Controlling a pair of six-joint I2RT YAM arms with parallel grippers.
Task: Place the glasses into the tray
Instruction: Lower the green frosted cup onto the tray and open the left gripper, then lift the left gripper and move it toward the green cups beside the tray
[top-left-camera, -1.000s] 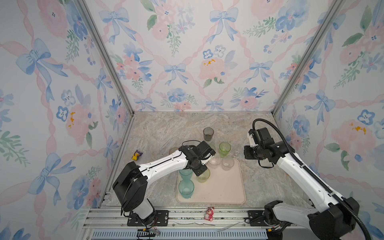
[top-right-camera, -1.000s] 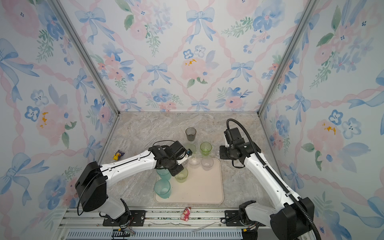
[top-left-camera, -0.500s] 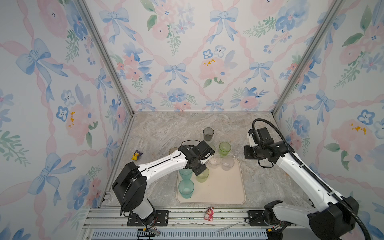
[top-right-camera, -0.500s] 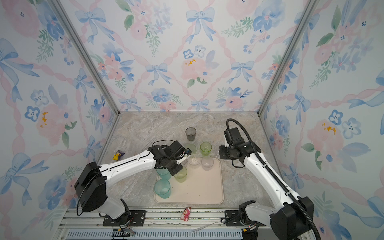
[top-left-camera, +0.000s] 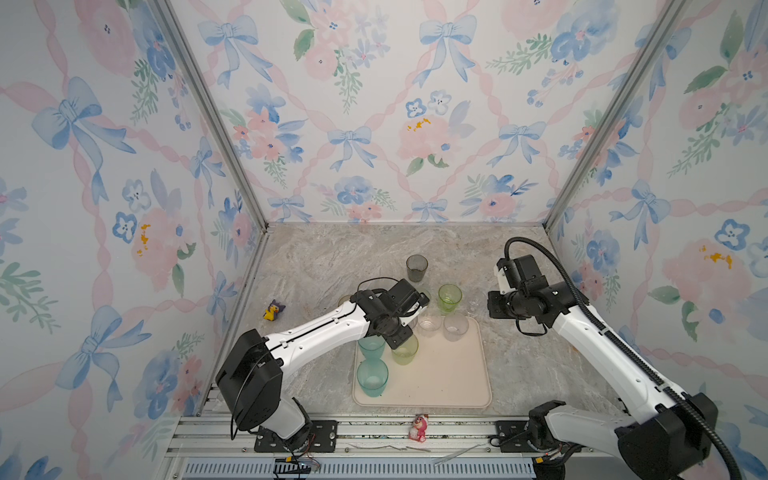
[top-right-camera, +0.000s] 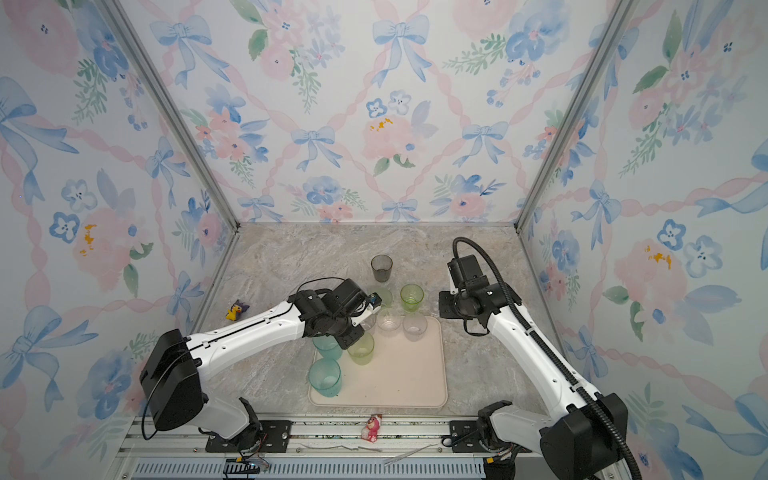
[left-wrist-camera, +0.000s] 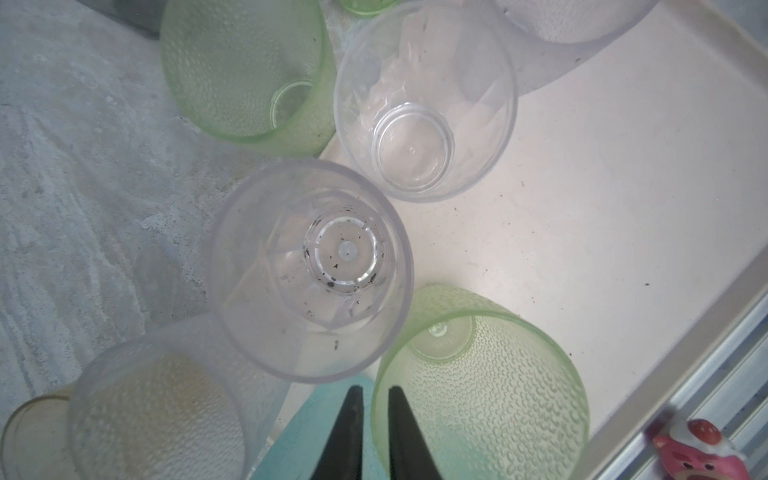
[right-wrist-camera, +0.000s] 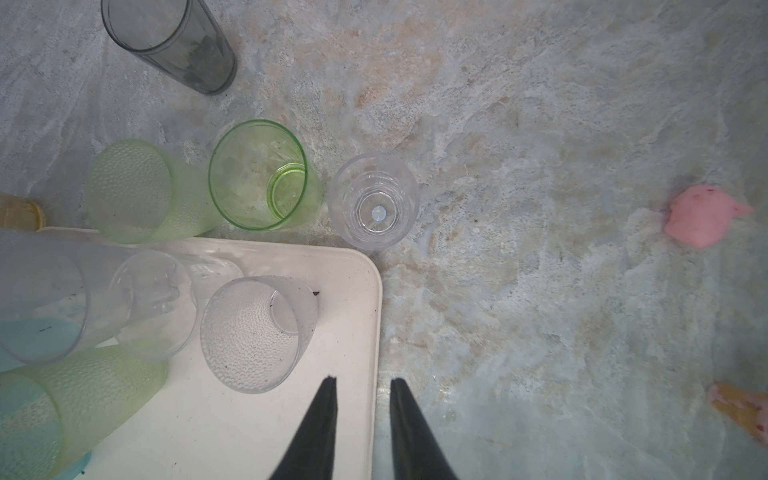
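— Nothing has moved since a second ago?
— No. Left fingers (left-wrist-camera: 349, 436), a narrow gap apart and empty, hang above a teal glass (top-left-camera: 372, 349) and pale green glass (top-left-camera: 405, 353) inside the tray's (top-left-camera: 449, 374) left half.
— Further right?
— Clear glasses (top-left-camera: 456, 328) stand inside its far rim; a green glass (top-left-camera: 449, 297) and grey glass (top-left-camera: 417, 268) stand on the surface (top-left-camera: 332, 257) beyond. Right fingers (right-wrist-camera: 320, 436), slightly parted, empty, hover over the tray's right edge.
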